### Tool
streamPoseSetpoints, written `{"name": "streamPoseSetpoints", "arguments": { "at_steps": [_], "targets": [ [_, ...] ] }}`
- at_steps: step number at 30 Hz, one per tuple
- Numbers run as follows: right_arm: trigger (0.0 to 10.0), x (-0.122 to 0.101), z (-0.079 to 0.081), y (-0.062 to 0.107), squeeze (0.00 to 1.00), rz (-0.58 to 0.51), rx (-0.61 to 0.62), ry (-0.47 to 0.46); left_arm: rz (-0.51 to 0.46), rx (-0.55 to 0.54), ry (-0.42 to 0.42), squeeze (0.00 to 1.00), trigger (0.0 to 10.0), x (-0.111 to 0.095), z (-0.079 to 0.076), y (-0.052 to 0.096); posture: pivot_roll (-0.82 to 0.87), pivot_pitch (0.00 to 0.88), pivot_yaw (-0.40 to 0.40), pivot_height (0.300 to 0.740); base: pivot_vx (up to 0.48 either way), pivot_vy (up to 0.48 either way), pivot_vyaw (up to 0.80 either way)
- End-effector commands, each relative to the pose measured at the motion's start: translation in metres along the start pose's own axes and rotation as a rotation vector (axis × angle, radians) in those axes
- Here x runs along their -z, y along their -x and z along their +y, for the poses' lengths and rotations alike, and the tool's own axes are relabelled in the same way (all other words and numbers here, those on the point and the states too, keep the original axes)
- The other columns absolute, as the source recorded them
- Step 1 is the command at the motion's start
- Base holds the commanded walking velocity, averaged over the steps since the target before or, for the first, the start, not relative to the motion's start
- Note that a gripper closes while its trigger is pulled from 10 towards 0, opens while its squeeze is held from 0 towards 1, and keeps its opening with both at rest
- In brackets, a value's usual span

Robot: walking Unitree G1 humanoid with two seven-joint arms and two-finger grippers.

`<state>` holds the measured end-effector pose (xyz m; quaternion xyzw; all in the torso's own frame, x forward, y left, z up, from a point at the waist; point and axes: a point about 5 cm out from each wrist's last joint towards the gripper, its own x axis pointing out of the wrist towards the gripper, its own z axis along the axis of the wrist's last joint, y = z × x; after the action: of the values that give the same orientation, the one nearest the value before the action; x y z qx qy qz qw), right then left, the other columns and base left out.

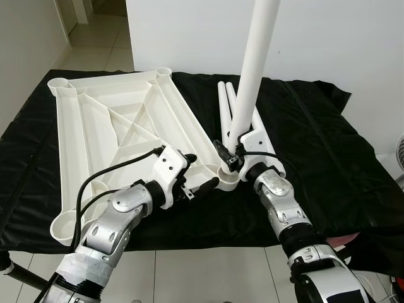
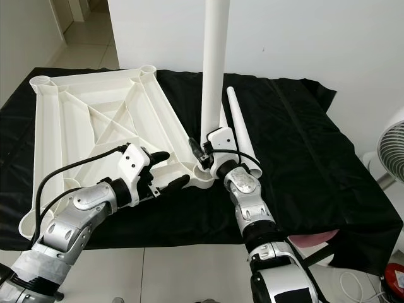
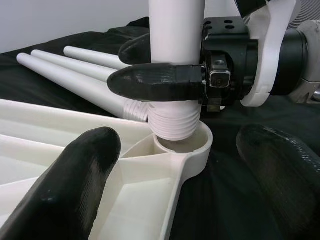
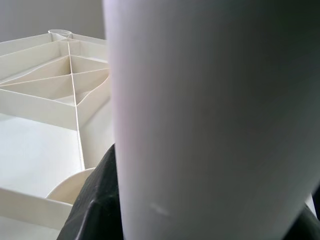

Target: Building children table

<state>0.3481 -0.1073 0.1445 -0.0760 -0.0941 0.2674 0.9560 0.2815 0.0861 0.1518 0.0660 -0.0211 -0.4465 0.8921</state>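
Biggest thing here is the black cloth spread over a table, with everything sitting on top of it. On the robot's left half of that cloth lies the white plastic tabletop, flipped underside up so you can see all the ribs and the round leg sockets at its corners.

Next up is the white table leg, standing pretty much upright over the near corner socket of the tabletop. From the left wrist view you can see its threaded end held just above the mouth of that socket, not yet in it. Three more spare legs lie side by side on the cloth right behind that corner.

The right gripper is clamped around the upright leg low down, just above the threads, one black finger on each side of the tube, so it's pinching the leg firmly. The left gripper is at the same corner with its fingers spread wide; they straddle the tabletop's edge beside the socket, and it isn't gripping anything. A white fan peeks in at the far right edge.
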Motion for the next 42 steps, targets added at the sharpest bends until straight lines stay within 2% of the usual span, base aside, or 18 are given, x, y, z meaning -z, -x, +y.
{"name": "streamPoseSetpoints", "arguments": {
  "at_steps": [1, 8, 12, 18, 27, 33, 36, 42],
  "targets": [
    [10.0, 0.009, 0.003, 0.004, 0.00, 0.034, -0.019, -0.016, 0.007, 0.060, -0.002, 0.00, 10.0, -0.001, -0.007, -0.001, 0.05, 0.000, -0.048, 0.740, 0.000, 0.000, 0.00],
    [10.0, 0.011, 0.008, 0.007, 0.00, 0.038, -0.048, -0.019, -0.001, 0.058, -0.008, 0.00, 10.0, -0.003, -0.008, -0.001, 0.05, 0.000, -0.054, 0.740, 0.000, 0.000, 0.00],
    [10.0, 0.019, 0.011, 0.017, 0.00, 0.055, -0.058, -0.023, -0.001, 0.038, -0.001, 0.00, 10.0, -0.003, -0.008, -0.001, 0.05, 0.000, -0.060, 0.740, 0.000, 0.000, 0.00],
    [10.0, 0.025, 0.008, 0.027, 0.00, 0.047, -0.062, -0.052, 0.001, 0.043, 0.008, 0.00, 10.0, -0.003, -0.010, -0.001, 0.04, 0.000, -0.060, 0.740, 0.000, 0.000, 0.00],
    [10.0, 0.033, 0.006, 0.031, 0.00, 0.078, -0.082, -0.054, 0.001, 0.043, 0.005, 0.00, 10.0, -0.003, -0.010, -0.002, 0.04, 0.000, -0.058, 0.740, 0.000, 0.000, 0.00],
    [10.0, 0.032, 0.015, 0.030, 0.00, 0.075, -0.154, -0.054, 0.004, 0.041, 0.003, 0.00, 10.0, -0.003, -0.010, -0.001, 0.05, 0.000, -0.062, 0.740, 0.000, 0.000, 0.00],
    [10.0, 0.031, 0.026, 0.032, 0.00, 0.069, -0.231, -0.017, 0.005, 0.038, 0.006, 0.00, 10.0, -0.003, -0.010, -0.001, 0.05, 0.000, -0.067, 0.740, 0.000, 0.000, 0.00],
    [10.0, 0.031, 0.031, 0.033, 0.00, 0.075, -0.270, -0.045, 0.005, 0.040, 0.007, 0.00, 10.0, -0.003, -0.010, 0.000, 0.04, 0.000, -0.064, 0.740, 0.000, 0.000, 0.00]
  ]
}}
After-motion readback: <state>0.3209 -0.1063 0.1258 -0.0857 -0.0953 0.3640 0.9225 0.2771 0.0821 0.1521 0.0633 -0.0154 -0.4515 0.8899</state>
